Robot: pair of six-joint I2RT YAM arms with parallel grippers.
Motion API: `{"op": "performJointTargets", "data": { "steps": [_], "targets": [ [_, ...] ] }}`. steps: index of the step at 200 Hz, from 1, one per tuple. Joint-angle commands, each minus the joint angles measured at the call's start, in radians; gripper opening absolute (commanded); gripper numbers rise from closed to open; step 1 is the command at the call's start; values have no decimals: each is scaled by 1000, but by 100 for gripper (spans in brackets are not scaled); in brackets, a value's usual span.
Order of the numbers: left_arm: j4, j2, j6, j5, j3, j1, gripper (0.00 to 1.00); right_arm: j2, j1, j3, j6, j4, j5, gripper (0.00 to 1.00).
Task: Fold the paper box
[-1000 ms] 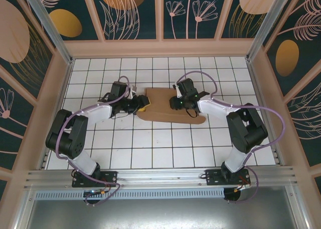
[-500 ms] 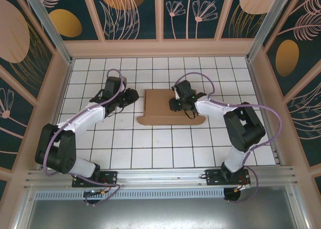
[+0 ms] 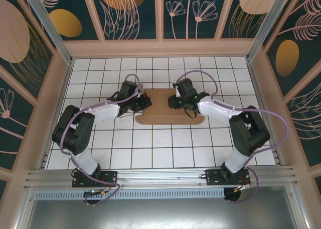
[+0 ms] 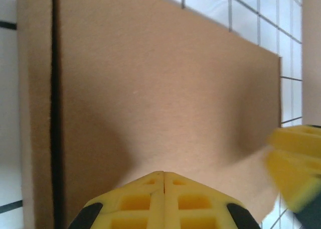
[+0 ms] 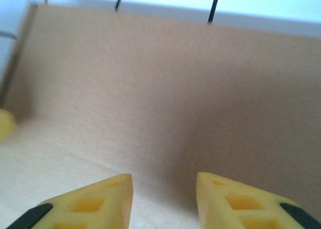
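The left hand (image 4: 164, 183) has its two yellow fingers pressed together with nothing between them, and it sits low over the left part of the paper box (image 3: 165, 114). In the overhead view this hand (image 3: 144, 102) is at the box's left edge. The right hand (image 5: 164, 183) has its fingers apart, also holding nothing, and hovers close above the brown surface nearer the middle (image 3: 176, 103).

The paper box lies flat on the white tiled bench (image 3: 150, 148), in the centre between the two arms, with its rounded long flap towards the robot. A dark crease line (image 4: 52, 113) runs along its left side, marking off a narrow strip.

By the look of it, the step in hand is flattening or creasing a panel already laid over, the closed left hand serving as a presser. Whether it touches the cardboard cannot be told. The next move probably calls for one hand to pin the sheet while the other gets under a free flap and turns it along its crease without the sheet sliding.
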Motion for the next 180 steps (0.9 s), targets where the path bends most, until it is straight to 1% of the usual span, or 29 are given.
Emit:
{"op": "performJointTargets", "data": {
  "steps": [1,4,9,22,35,43,51,64,76,93,105,121,137,146,153,159,180],
  "targets": [
    [27,25,-10,-33,11,4,0,-143,-41,-49,72,74,-2,36],
    [25,27,-10,-40,11,3,0,-159,-42,-64,77,88,-11,33],
    [23,32,-10,-45,9,3,0,-192,-87,-100,85,127,-46,27],
    [20,43,-6,-43,10,3,0,-265,-157,-198,120,223,-121,0],
    [24,49,-5,-45,6,3,0,-293,-209,-240,128,249,-172,0],
    [30,47,0,-44,1,5,0,-275,-236,-231,123,217,-210,0],
    [41,41,4,-46,-8,4,0,-243,-250,-210,106,172,-221,0],
    [72,27,4,-49,-27,6,0,-198,-250,-191,83,106,-179,0],
    [104,20,2,-34,-44,11,0,-167,-251,-195,83,83,-141,0],
    [153,26,-12,10,-67,24,0,-144,-246,-238,92,122,-131,0],
    [204,33,-29,51,-86,29,0,-124,-231,-264,106,152,-94,0],
    [225,43,-38,79,-94,29,0,-77,-228,-269,125,149,-61,0],
    [224,54,-34,91,-97,30,8,-51,-228,-284,135,160,-48,0],
    [227,55,-35,95,-102,31,10,-44,-228,-291,140,168,-42,0],
    [238,52,-45,94,-112,31,7,-43,-228,-298,141,180,-50,0],
    [256,50,-55,99,-123,32,0,-42,-229,-305,143,191,-60,0],
    [275,17,-57,96,-136,31,0,-32,-229,-298,143,195,-72,0]
  ]
}}
